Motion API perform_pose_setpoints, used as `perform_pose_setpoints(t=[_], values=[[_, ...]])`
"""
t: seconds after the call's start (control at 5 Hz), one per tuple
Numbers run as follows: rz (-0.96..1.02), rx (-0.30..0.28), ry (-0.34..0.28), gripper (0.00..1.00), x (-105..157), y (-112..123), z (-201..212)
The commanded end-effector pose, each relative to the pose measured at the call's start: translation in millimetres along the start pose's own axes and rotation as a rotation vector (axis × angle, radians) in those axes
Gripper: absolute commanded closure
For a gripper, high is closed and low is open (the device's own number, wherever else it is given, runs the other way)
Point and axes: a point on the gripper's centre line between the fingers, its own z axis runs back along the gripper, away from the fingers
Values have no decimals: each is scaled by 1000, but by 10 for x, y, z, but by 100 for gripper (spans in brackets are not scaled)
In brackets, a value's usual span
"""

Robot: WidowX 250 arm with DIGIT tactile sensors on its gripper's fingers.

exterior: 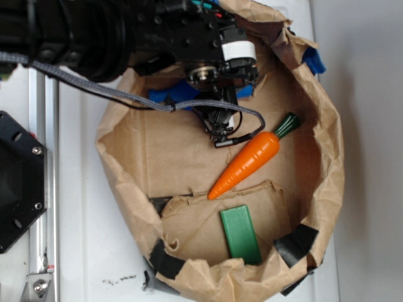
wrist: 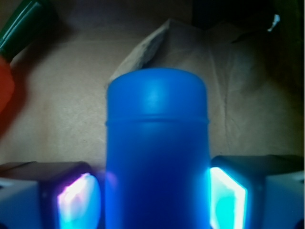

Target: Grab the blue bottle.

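The blue bottle [wrist: 157, 143] fills the middle of the wrist view, smooth and cylindrical, standing out from between my gripper's [wrist: 155, 195] two glowing pads. The right pad [wrist: 226, 200] lies against its side; the left pad [wrist: 78, 202] sits right at its other side with barely a dark sliver between. In the exterior view my gripper [exterior: 211, 88] hangs over the back of the paper bag, and the bottle [exterior: 169, 96] shows as a blue strip under it, mostly hidden by the arm.
An orange carrot [exterior: 249, 165] with a green top lies diagonally in the bag, close to my gripper; its edge [wrist: 5, 86] shows at the wrist view's left. A flat green block [exterior: 240, 233] lies near the front. Crumpled brown paper walls [exterior: 327, 157] ring everything.
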Motion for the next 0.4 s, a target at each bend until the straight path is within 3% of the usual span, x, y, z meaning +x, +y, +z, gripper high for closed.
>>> perform_pose_setpoints(t=[0.0, 0.2], values=[[-117, -50, 4, 100, 131, -113, 447], [-112, -121, 9, 100, 132, -315, 989]])
